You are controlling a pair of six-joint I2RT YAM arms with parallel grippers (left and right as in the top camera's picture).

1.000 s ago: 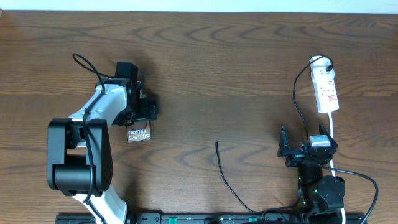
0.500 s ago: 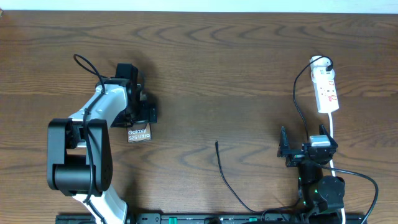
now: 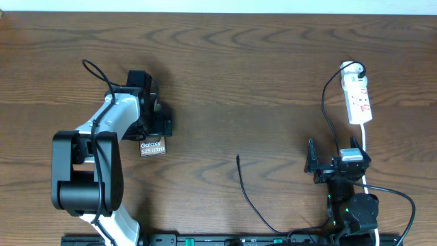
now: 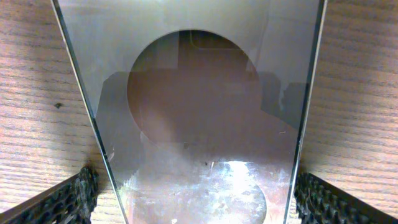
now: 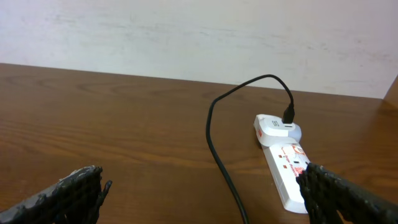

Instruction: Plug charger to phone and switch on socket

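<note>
- Progress is nil as far as the views show: the charger point(image 3: 244, 191) lies loose on the table point(image 3: 273, 82), its plug tip near the middle, well apart from the phone point(image 3: 153, 147).
- Phone sits at the left, lettering up, under the left gripper point(image 4: 199, 205). The jaws are spread with 1 finger on each side of the slab, and wood shows between pads and edges, so nothing is pinched.
- Socket point(image 3: 359, 102) lies at the far right, with a white adapter point(image 5: 277, 129) and a black cord in its far end.
- Right gripper point(image 5: 211, 202) hangs near-right, jaws spread and empty, facing the socket but well short of it.
- Switch position is too small to read; I judge it unpressed.
- Remaining, by my reckoning, are 3 steps: take up the plug tip, seat it in the phone, press the switch.
</note>
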